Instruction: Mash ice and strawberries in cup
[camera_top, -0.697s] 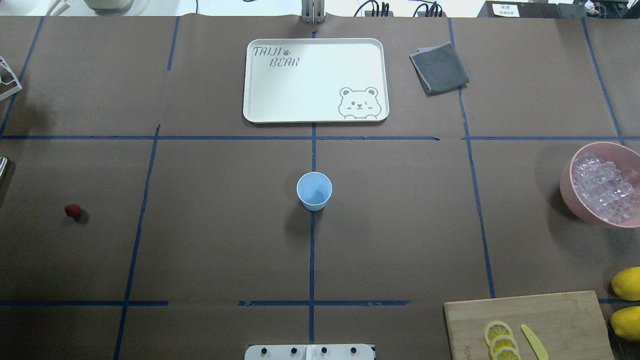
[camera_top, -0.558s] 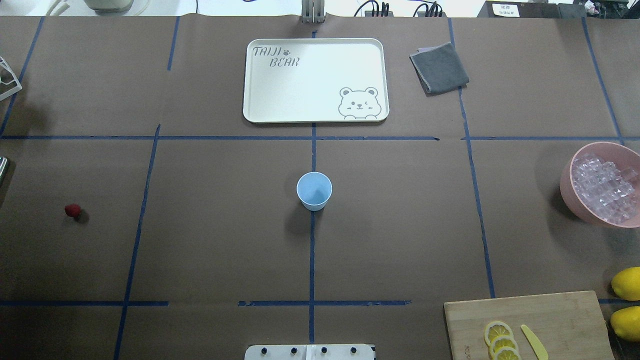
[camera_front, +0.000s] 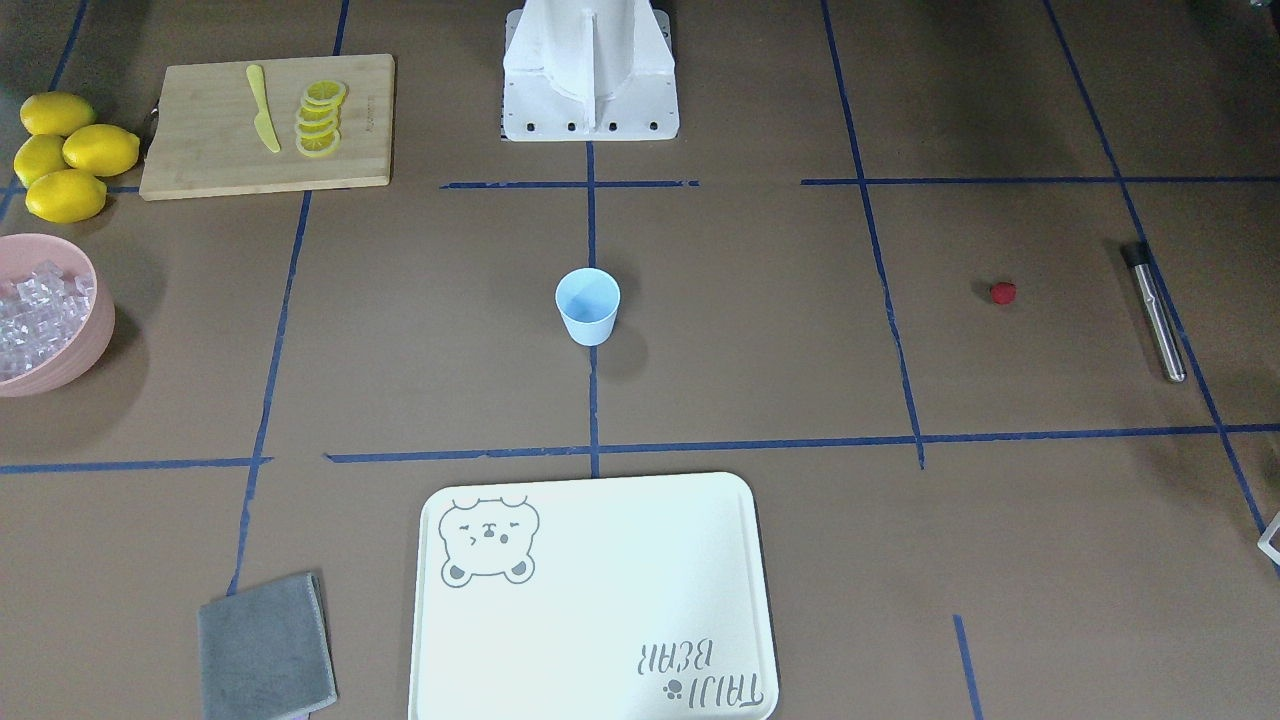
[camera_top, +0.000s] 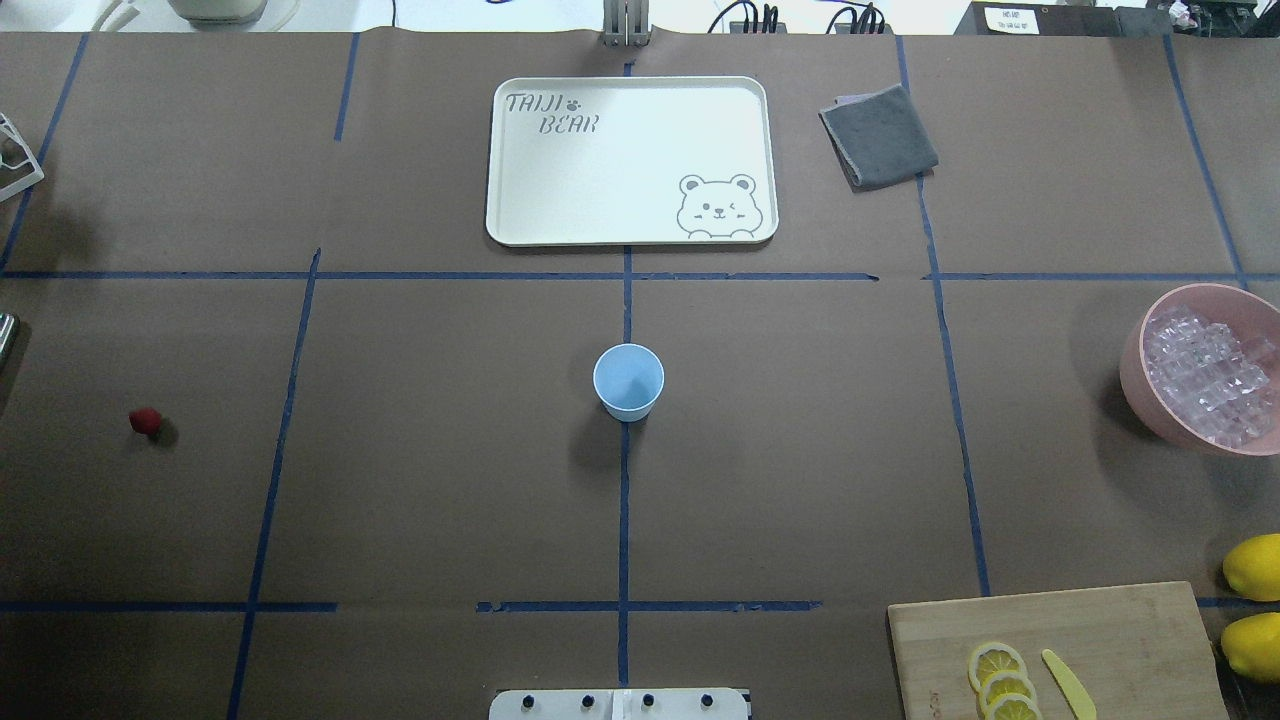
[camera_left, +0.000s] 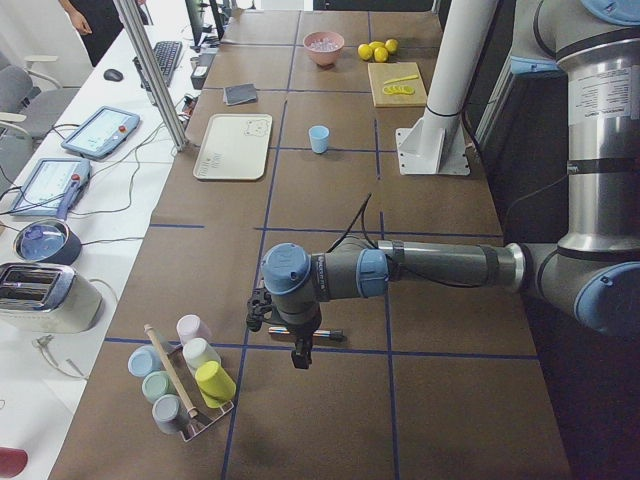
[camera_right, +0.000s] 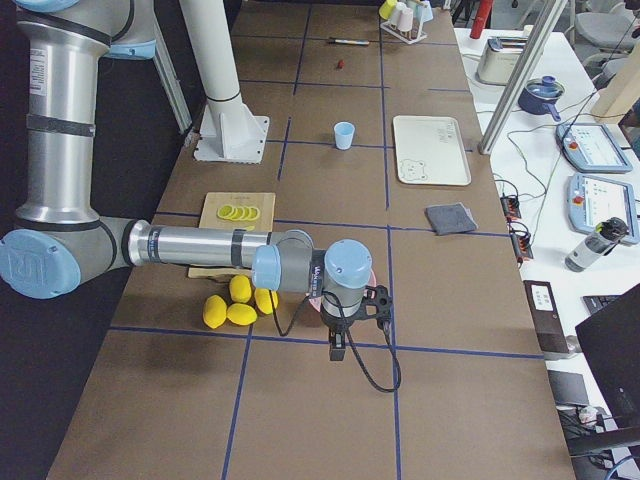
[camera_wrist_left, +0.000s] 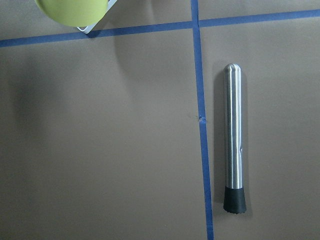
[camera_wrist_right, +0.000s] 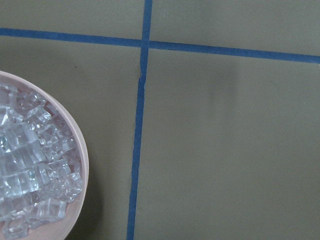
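Cup upright, empty, mid-bench. Strawberry far left; ice in bowl far right. Left gripper, right gripper: state cannot be told.

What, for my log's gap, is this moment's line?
pale blue plastic cup: empty; small red strawberry: on table; clear ice cubes: in pink bowl

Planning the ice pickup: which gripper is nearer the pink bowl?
Right. The right gripper hangs just beside the pink bowl; the left gripper is far off, above the metal muddler.
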